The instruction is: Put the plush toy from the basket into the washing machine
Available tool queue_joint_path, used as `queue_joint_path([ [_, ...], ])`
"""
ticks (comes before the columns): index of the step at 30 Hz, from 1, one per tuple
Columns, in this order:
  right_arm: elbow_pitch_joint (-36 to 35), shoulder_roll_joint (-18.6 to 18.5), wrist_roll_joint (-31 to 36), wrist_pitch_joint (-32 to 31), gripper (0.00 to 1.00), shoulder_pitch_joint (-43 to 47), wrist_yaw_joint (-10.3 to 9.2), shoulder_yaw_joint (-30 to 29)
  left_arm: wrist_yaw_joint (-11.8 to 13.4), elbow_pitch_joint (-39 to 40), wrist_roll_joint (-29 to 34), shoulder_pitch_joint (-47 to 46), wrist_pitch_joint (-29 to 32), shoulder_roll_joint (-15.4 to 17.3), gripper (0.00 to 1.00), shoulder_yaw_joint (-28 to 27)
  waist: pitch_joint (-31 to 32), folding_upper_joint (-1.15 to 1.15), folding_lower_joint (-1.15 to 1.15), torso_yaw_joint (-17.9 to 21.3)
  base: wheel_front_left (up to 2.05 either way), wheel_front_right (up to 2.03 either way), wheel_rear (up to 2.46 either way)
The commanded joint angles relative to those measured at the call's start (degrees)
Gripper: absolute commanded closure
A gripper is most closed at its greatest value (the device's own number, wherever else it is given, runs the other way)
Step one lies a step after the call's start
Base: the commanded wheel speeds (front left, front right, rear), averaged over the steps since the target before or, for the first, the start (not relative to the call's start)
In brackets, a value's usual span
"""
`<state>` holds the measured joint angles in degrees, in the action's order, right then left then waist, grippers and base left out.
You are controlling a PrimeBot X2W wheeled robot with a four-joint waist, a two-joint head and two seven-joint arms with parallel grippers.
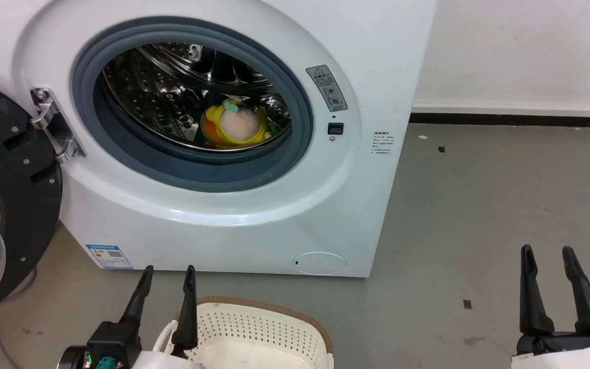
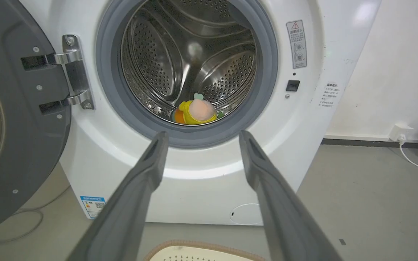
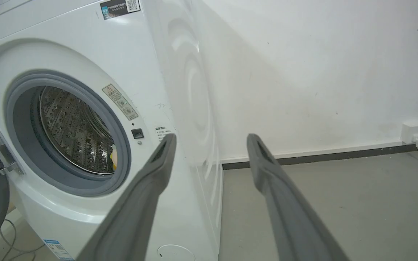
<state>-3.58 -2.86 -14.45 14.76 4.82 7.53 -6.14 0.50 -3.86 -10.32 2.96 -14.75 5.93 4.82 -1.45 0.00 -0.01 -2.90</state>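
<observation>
Far left: door (image 1: 3, 205) swung open, black rim, glass pane, hung on a steel hinge (image 1: 51, 128). Next, the white washer (image 1: 254, 225), with a grey gasket (image 1: 192, 166) round the porthole and a shiny perforated drum (image 1: 151, 97) behind it. A blue label (image 1: 109, 256) sits low on its front left, and a warning sticker (image 1: 327, 88) is right of the porthole.

The toy (image 1: 236, 125) lies on the drum's bottom, right of centre. Its peach patch faces out with yellow round it, orange on its left and a bit of green on top. It is inside the washer, well apart from both grippers and touching neither.

The left gripper (image 1: 168, 269) is at the lower left of the head view, 2 jaws apart with nothing between them, tips toward the washer's lower front. In the left wrist view the toy sits above and beyond the gap between the jaws, past the gasket.

The basket (image 1: 295, 311) stands on the floor (image 1: 479, 205) just in front of the washer. The left gripper's right jaw overlaps its left rim in the head view; cannot tell if they touch.

The right gripper (image 1: 547, 249) is at the lower right, 2 jaws apart, holding nothing, over the floor right of the washer and farther from the toy than the left one. In the right wrist view a sliver of yellow toy shows at the gasket's edge, left of the jaws.

Behind is a white wall (image 1: 520, 51), with a socket (image 3: 415, 131) at far right.
</observation>
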Motion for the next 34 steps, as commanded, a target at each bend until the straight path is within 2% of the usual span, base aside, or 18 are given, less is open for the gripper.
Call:
queue_joint_path([
  [1,0.21,-0.01,-0.09,0.24,0.00,0.79,-0.04,0.22,-0.64,-0.01,0.16,0.60,-0.25,-0.39,0.00,-0.35,-0.08,0.00,0.01,-0.01,0.00,0.00,0.00],
  [2,0.23,-0.01,-0.05,0.24,0.00,0.77,-0.04,0.28,-1.02,-0.21,0.05,0.58,-0.25,-0.58,0.00,-0.48,-0.14,0.00,0.01,0.00,0.00,0.00,0.00],
  [3,0.04,0.00,0.01,0.00,1.00,0.00,0.00,0.24,-1.13,-0.22,0.03,0.03,0.00,-0.51,1.00,-0.41,-0.15,0.00,0.01,-0.01,0.00,0.00,0.00],
  [34,0.82,0.01,3.21,-3.29,1.00,-1.09,-0.01,1.58,-1.02,0.69,2.32,-0.64,3.35,-1.12,1.00,-1.29,0.18,0.00,0.01,0.64,0.00,0.00,0.00],
])
